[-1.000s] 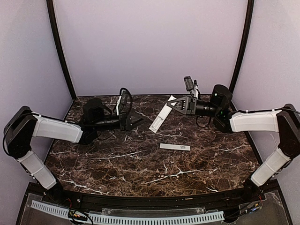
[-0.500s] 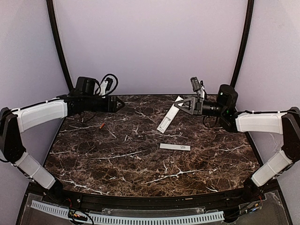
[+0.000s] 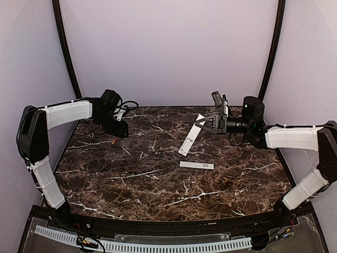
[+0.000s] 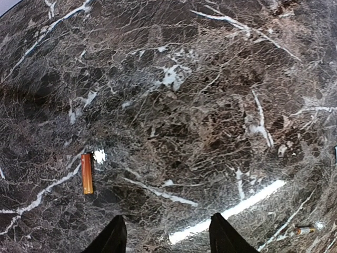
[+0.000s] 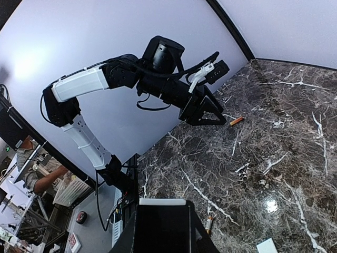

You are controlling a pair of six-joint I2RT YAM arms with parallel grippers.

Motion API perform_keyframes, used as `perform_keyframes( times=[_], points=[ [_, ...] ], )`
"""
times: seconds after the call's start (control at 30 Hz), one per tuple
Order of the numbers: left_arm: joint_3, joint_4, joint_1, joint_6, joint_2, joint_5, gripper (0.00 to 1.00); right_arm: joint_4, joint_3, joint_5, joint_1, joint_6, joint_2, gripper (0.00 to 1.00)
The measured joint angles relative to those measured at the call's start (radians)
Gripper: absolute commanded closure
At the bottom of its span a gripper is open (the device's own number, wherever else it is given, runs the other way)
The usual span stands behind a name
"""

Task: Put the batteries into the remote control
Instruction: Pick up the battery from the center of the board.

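One orange-red battery (image 3: 112, 141) lies on the marble at the back left. My left gripper (image 3: 122, 132) hovers just right of it and is open, with only bare marble between its dark fingers (image 4: 113, 240). In the left wrist view that battery (image 4: 87, 174) sits ahead and to the left of the jaws, and a second battery (image 4: 304, 230) shows at the lower right edge. My right gripper (image 3: 201, 122) is shut on the upper end of the white remote control (image 3: 190, 138), which slants down toward the table. The right wrist view shows the remote control (image 5: 162, 202) in the jaws and a battery (image 5: 209, 224) beside it.
A flat white cover strip (image 3: 196, 165) lies on the table right of centre, below the remote. The marble tabletop (image 3: 158, 190) ends at a black front rail. Dark curved poles (image 3: 66, 50) and lilac walls enclose the back and sides.
My left arm has swung from the table's middle to the back left and come down beside the battery, jaws narrowing slightly. The right arm with the remote has shifted a little to the right.
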Motion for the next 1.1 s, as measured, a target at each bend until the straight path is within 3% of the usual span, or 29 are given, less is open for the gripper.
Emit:
perform_keyframes(
  times=[0.6, 1.1],
  points=[
    [0.232, -0.149, 0.1, 0.073, 0.226, -0.059, 0.62, -0.11, 0.0, 0.005, 0.0, -0.074, 0.0, 1.0],
    [0.243, -0.156, 0.18, 0.089, 0.326, -0.018, 0.68, -0.109, 0.0, -0.003, 0.0, -0.069, 0.0, 1.0]
  ],
)
